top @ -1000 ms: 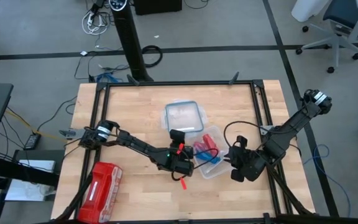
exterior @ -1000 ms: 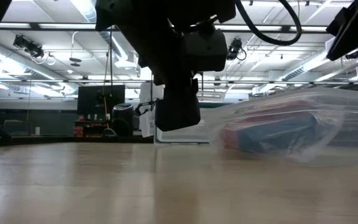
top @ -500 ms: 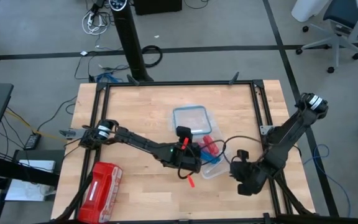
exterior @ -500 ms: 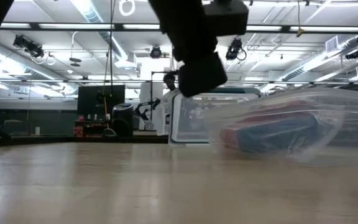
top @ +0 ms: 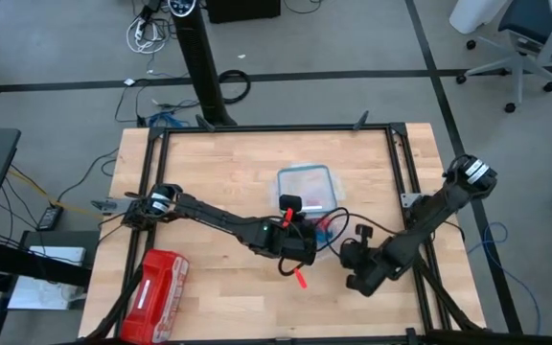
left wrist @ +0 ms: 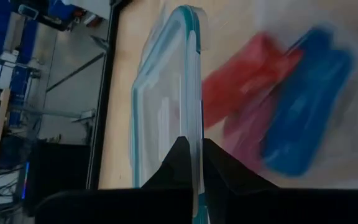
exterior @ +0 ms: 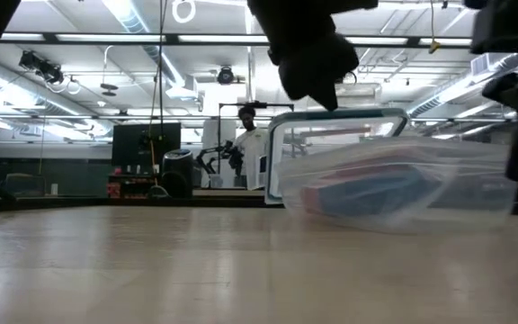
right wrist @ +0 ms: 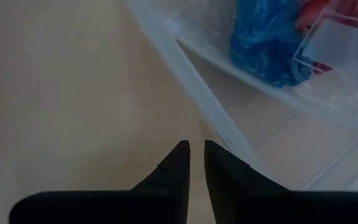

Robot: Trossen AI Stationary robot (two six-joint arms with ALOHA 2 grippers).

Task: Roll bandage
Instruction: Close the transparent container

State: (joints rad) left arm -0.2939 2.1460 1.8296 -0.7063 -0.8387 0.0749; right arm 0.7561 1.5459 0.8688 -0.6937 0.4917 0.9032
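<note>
The blue bandage (left wrist: 306, 118) lies as a roll inside a clear plastic container (exterior: 394, 184), beside red-pink rolls (left wrist: 244, 81). It also shows in the right wrist view, bandage (right wrist: 263, 43). My left gripper (top: 293, 203) is shut on the container's clear, teal-rimmed lid (top: 307, 185), which is raised above and behind the container. My right gripper (top: 353, 257) hangs low at the container's near right corner. Its fingers (right wrist: 180, 152) are open by a narrow gap, with bare table between them. My left gripper pinches the lid's near edge (left wrist: 191, 127) between its two fingers. They come from the table's near side, slanting down. The lid stands steeply tilted beyond the fingertips; the container hides its lower edge in the low view. My right gripper is close beside the container's rim (right wrist: 229, 134); I cannot tell whether it touches.
A red zip pouch (top: 156, 287) lies at the table's near left corner. The black frame rails (top: 276, 129) run along the table's far, left and right sides. Bare wood stretches across the near middle (exterior: 196, 261).
My left gripper has risen and carried the lid toward the table's right, now behind the container. My right gripper has come down and moved toward the container's near right corner. In the low view the container has slid slightly toward the left.
</note>
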